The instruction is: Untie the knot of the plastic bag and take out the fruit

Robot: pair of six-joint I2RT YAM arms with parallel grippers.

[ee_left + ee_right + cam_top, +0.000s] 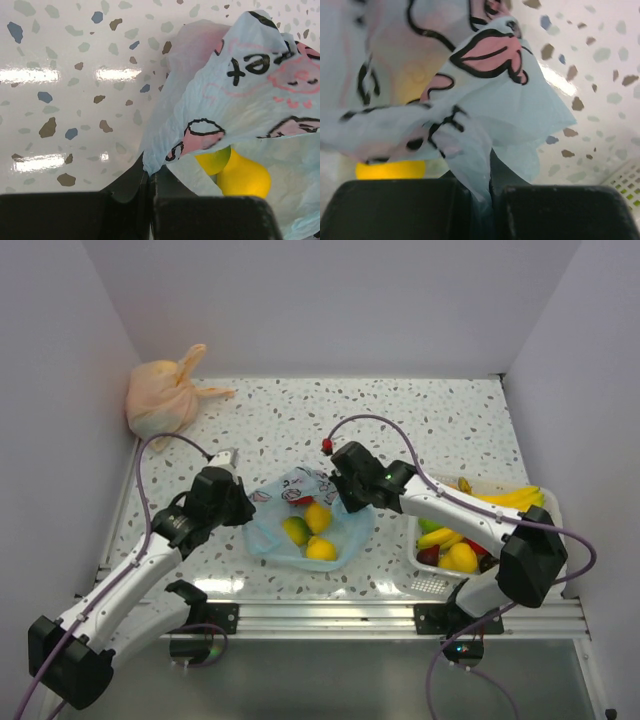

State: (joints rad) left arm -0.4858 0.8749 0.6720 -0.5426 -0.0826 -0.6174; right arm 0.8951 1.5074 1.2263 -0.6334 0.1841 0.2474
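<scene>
1. The thin light blue translucent plastic bag (pixel 350 532) lay midway between the tabletop's left and right edges, closer to the near edge than the far one. Its mouth gaped upward.
2. The left gripper (pixel 249 511) had its fingers pressed together on the bag's left rim, and the crinkled film rose straight out of the pinch in the left wrist view (pixel 149 172).
3. The right gripper (pixel 345 502) pinched the right rim the same way, with a fold of film running down between its black fingers (pixel 491 186).
4. Smooth, rounded yellow fruit (pixel 318 517) sat inside the bag, under a white-pink cartoon print panel (pixel 260 85) with dark lettering.
5. The glossy speckled tabletop (pixel 420 420) lay open from the bag to the far edge.
6. A white perforated plastic basket (pixel 428 586) of bananas and other fruit stood just beside the bag, at the near right corner.
7. A knotted peach-orange bag (pixel 158 400) sat in the far left corner, well apart.
</scene>
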